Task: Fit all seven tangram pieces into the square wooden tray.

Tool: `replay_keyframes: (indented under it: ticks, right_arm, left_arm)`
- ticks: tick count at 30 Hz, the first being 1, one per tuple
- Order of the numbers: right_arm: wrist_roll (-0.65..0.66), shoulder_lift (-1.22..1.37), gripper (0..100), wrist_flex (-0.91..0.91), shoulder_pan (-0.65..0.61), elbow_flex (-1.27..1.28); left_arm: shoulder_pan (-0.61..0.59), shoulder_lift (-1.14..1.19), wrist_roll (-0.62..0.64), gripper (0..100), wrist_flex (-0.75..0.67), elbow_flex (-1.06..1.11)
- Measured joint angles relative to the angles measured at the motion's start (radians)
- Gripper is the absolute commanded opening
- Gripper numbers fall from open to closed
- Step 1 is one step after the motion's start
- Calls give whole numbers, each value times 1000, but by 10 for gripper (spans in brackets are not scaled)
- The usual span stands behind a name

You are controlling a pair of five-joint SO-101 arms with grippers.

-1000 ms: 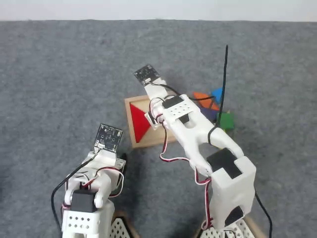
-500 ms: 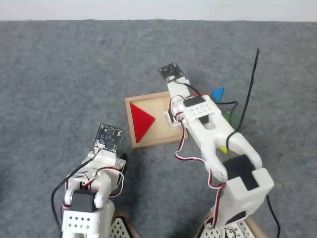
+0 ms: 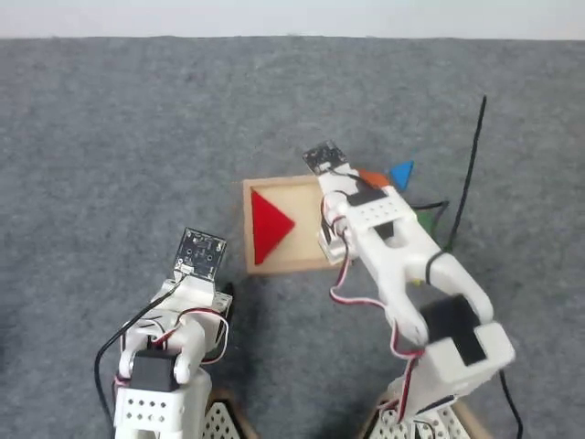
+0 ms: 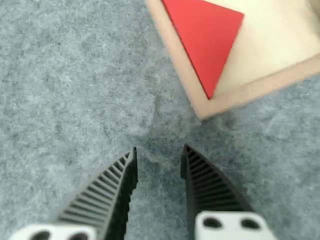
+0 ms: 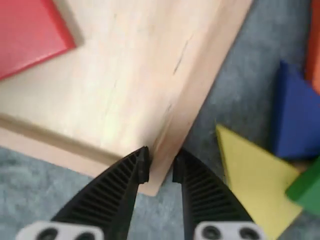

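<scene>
The square wooden tray (image 3: 294, 258) lies mid-table with a red triangle (image 3: 268, 224) against its left wall. My right arm (image 3: 384, 229) reaches over the tray's right side. In the right wrist view my right gripper (image 5: 160, 165) is shut on the tray's rim (image 5: 200, 100) near a corner, one finger inside and one outside. Outside that rim lie a yellow triangle (image 5: 250, 185), a dark blue piece (image 5: 300, 115) and a green piece (image 5: 307, 192). My left gripper (image 4: 159, 160) hangs open over the carpet, short of the tray's corner (image 4: 205, 112), with nothing between its fingers.
An orange piece (image 3: 370, 176) and a light blue triangle (image 3: 400, 172) lie on the grey carpet just behind the right arm. A black cable (image 3: 466, 183) runs past them. Open carpet stretches to the left of the tray and behind it.
The right arm swung to the right, and the tray shifted right and turned from tilted to nearly square with the table. The left arm stayed still.
</scene>
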Motion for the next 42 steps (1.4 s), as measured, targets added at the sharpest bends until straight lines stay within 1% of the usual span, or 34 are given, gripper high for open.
replay_keyframes:
  ticks: [8,10,14,16,20,23,26,28,30,36,42]
  right_arm:
    - [12,-298,109,26,12,213]
    - [18,-358,141,43,31,224]
    - [23,-474,244,104,46,226]
    - [26,-523,278,138,46,226]
    - [94,-555,284,161,97,226]
    - [180,-520,284,153,173,226]
    - [262,-422,284,118,241,226]
    - [318,-344,284,101,265,226]
    - [361,-270,284,94,264,215]
    - [393,-115,288,38,270,118]
    - [396,66,289,34,287,-61]
  left_arm:
    - [0,0,0,137,0,0]
    - [0,0,0,137,0,0]
    - [0,0,0,137,0,0]
    - [0,0,0,137,0,0]
    - [0,0,0,137,0,0]
    - [0,0,0,137,0,0]
    - [0,0,0,137,0,0]
    - [0,0,0,137,0,0]
    - [0,0,0,137,0,0]
    - [0,0,0,137,0,0]
    - [0,0,0,137,0,0]
